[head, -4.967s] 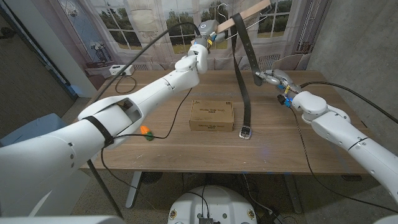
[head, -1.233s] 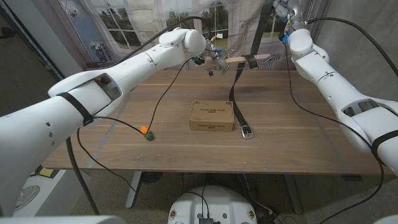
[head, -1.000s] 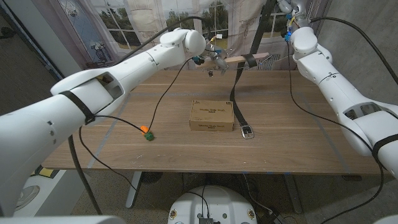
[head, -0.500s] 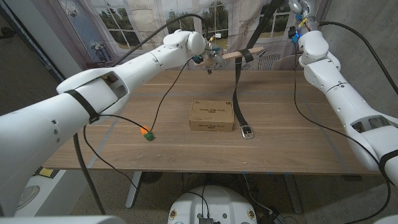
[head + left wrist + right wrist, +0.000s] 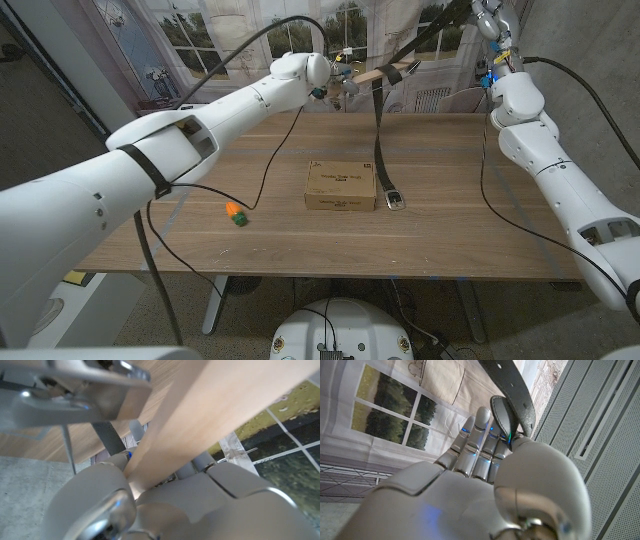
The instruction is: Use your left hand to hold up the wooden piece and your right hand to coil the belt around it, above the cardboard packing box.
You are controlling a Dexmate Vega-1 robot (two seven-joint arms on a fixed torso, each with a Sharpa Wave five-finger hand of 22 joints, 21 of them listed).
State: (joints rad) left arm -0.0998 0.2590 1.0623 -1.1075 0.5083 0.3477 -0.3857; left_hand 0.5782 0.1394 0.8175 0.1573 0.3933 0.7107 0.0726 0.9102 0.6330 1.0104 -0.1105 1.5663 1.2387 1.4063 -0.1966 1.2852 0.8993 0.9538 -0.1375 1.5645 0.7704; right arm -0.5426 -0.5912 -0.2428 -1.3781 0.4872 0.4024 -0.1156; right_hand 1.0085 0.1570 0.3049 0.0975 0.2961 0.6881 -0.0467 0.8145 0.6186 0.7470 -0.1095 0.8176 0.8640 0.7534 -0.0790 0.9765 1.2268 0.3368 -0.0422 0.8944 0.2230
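Note:
My left hand grips one end of the pale wooden piece, held up beyond the far side of the cardboard box. The black belt loops over the wood's free end. One length hangs down to its metal buckle, which lies on the table right of the box. The other length runs up to my right hand, raised high at the far right. In the right wrist view that hand holds the belt's end against its fingers. The left wrist view has the wooden piece close up in my left hand.
A small orange and green object lies on the table left of the box, with a black cable trailing from my left arm past it. A window-print backdrop hangs behind the table.
My right hand has risen and moved right with the belt's end, pulling the strap taut. The wooden piece has tilted down a little. The buckle has slid slightly toward the far side.

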